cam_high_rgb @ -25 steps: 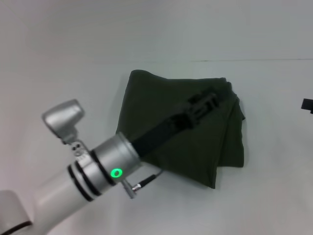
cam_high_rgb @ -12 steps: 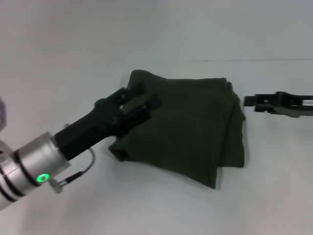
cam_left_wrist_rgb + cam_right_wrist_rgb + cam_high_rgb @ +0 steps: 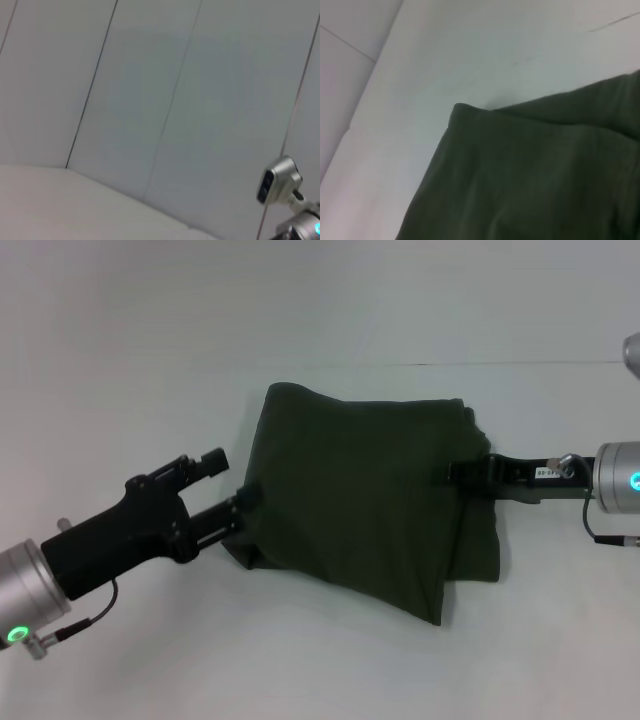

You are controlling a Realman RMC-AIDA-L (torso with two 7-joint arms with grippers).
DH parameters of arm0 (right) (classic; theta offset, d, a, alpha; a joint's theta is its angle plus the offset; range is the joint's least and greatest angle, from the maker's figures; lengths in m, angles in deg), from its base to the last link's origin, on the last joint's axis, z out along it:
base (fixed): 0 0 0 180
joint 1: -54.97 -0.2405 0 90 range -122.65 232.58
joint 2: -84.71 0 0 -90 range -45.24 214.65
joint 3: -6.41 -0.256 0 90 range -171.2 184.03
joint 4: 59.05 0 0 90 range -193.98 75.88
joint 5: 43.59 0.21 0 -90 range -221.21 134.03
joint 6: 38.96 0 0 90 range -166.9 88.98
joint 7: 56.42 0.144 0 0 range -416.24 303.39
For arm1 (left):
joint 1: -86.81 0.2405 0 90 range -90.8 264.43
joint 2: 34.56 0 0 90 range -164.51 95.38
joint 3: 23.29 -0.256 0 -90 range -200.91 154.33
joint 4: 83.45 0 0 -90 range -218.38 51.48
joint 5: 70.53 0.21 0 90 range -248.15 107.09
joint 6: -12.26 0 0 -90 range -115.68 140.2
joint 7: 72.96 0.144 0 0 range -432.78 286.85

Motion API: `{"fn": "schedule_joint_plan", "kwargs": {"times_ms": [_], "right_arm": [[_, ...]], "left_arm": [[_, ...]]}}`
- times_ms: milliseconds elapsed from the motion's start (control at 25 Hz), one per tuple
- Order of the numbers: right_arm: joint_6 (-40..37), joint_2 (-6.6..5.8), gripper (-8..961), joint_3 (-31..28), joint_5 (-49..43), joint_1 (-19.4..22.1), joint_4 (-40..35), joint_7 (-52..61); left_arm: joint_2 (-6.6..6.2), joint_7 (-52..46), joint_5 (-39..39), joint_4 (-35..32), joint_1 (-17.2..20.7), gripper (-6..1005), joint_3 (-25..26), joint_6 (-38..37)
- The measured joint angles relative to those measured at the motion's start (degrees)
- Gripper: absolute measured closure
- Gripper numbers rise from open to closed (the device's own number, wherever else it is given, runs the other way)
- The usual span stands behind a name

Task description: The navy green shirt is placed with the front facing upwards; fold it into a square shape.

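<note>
The left gripper (image 3: 232,485), seen from the head, sits at the near-left side of the navy green shirt (image 3: 370,495), its fingers spread apart and clasping nothing, the lower tip just touching the cloth's left edge. The right gripper (image 3: 462,472) reaches in from the right and lies against the shirt's right edge; whether it pinches the cloth I cannot tell. The shirt lies folded into a rough, skewed four-sided bundle about mid-bench (image 3: 320,670), plain side up, its longer run slanting from the far-left corner towards the near-right one, with loose layers bunched along the right side. To square it well, I judge both arms should press or tuck opposite edges evenly, straightening that sagging near-right corner. The left wrist view shows only wall, bench top and the other arm. The right wrist view shows the shirt's far corner lying flat on the bench.
</note>
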Motion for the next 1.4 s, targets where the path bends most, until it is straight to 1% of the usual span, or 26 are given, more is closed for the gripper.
{"fn": "schedule_joint_plan", "kwargs": {"times_ms": [80, 280, 440, 840, 1040, 1400], "right_arm": [[0.2, 0.21, 354, 0.1, 0.0, 0.3, 0.0, 0.3], [0.2, 0.23, 358, 0.2, 0.0, 1.2, 0.8, 0.7], [0.7, 0.12, 361, 0.6, 0.0, 1.5, 1.8, 0.7], [2.0, 0.63, 370, 0.8, -0.1, 1.8, 2.3, 0.7], [3.2, 1.18, 374, 0.8, 0.0, 1.7, 2.3, 0.7], [5.1, 2.59, 382, 0.3, 0.4, 1.1, 2.3, 0.4]], "left_arm": [[-0.01, -0.1, 1.9, -1.0, 0.3, 273, 0.2, 0.0], [-0.18, -0.5, 4.2, -1.9, 0.5, 273, 0.2, -0.5], [-0.18, -0.6, 5.3, -2.2, 0.5, 274, 0.1, -1.1], [-0.16, -0.6, 6.1, -2.2, 0.6, 274, 0.2, -1.3], [-0.16, -0.6, 6.1, -2.2, 0.5, 275, 0.2, -1.3], [-0.16, -0.6, 6.1, -2.2, 0.2, 275, 0.1, -1.2]]}}
